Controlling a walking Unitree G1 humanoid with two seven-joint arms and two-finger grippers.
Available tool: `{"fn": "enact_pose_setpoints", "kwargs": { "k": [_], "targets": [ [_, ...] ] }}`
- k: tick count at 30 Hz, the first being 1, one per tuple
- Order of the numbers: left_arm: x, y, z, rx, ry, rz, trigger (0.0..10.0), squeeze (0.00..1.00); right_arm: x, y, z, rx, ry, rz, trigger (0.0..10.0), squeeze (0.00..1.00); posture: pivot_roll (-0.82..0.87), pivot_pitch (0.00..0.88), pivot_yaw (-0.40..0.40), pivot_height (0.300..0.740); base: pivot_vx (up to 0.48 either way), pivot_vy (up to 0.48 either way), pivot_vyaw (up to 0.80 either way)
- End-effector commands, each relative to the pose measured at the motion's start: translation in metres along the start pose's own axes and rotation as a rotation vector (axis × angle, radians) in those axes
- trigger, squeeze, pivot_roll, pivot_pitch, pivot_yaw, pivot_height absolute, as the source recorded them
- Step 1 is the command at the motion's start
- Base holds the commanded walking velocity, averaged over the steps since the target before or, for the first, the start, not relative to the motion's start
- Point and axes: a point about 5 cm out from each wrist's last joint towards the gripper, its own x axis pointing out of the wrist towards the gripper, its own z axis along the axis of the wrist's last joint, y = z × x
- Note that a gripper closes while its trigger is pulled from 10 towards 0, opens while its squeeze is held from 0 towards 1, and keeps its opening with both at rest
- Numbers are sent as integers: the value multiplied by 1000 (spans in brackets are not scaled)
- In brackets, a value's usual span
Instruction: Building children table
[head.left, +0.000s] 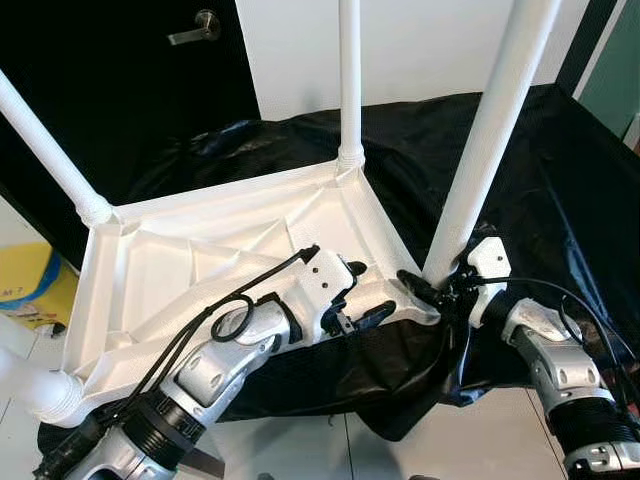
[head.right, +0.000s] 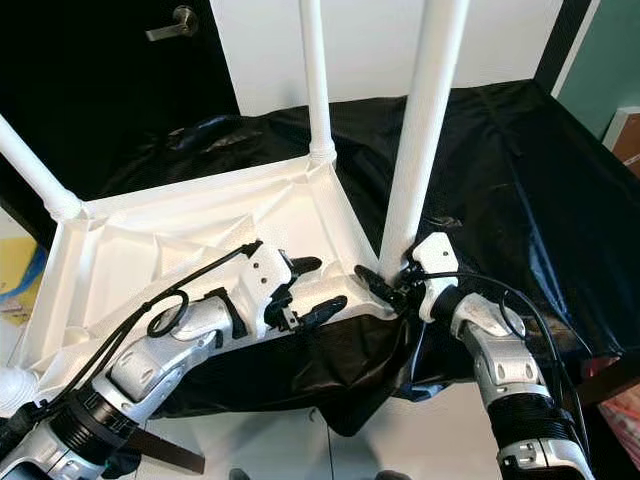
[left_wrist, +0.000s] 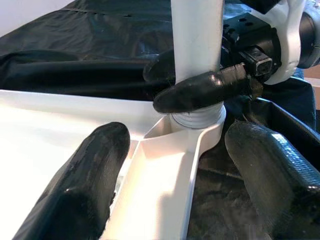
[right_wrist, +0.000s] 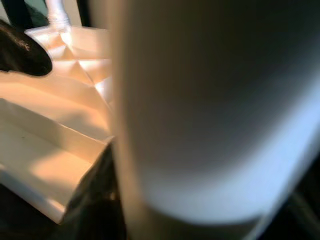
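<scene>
White plastic top (head.left: 200, 250) is lying upturned with four legs in, the right gripper (head.left: 440, 285) clamping its jaws on the 4 o'clock leg (head.left: 490, 130), apparently seating it, left gripper (head.left: 365, 310) jaws apart, straddling the rim.

My head pair looks down from above onto the upturned table (head.left: 230, 250) ahead. My left wrist camera sights along its fingers (left_wrist: 80, 185) at the corner leg (left_wrist: 196, 50) just beyond them. My right wrist camera sits right against that same leg (right_wrist: 210, 100), blurred.
</scene>
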Motion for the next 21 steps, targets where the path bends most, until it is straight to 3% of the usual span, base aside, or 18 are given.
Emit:
{"fn": "enact_pose_setpoints", "kwargs": {
  "k": [1, 5, 6, 11, 13, 21],
  "targets": [
    [-1, -11, -2, 5, 7, -187, 10000, 0, -1, 1, -6, 0, 20, -7, 0, 0, -138, 51, 58, 740, 0, 0, 0],
    [-1, -12, -2, 4, 7, -191, 10000, 0, -3, 3, -9, 18, 23, -24, 0, 0, -140, 54, 60, 740, 0, 0, 0],
    [-1, -12, -2, 4, 7, -194, 10000, 0, -4, 5, -10, 32, 23, -35, 10000, 0, -145, 57, 61, 740, 0, 0, 0],
    [0, -12, -2, 5, 8, -198, 10000, 0, -8, 13, -15, 63, 26, -84, 10000, 0, -150, 63, 59, 740, 0, 0, 0],
    [2, -13, -2, 4, 4, -196, 10000, 0, -9, 18, -16, 74, 33, -199, 10000, 0, -152, 71, 52, 740, 0, 0, 0],
    [3, -12, -1, 0, -2, -186, 10000, 0, -7, 23, -16, 78, 30, -315, 10000, 0, -145, 84, 41, 740, 0, 0, 0]
  ]
}}
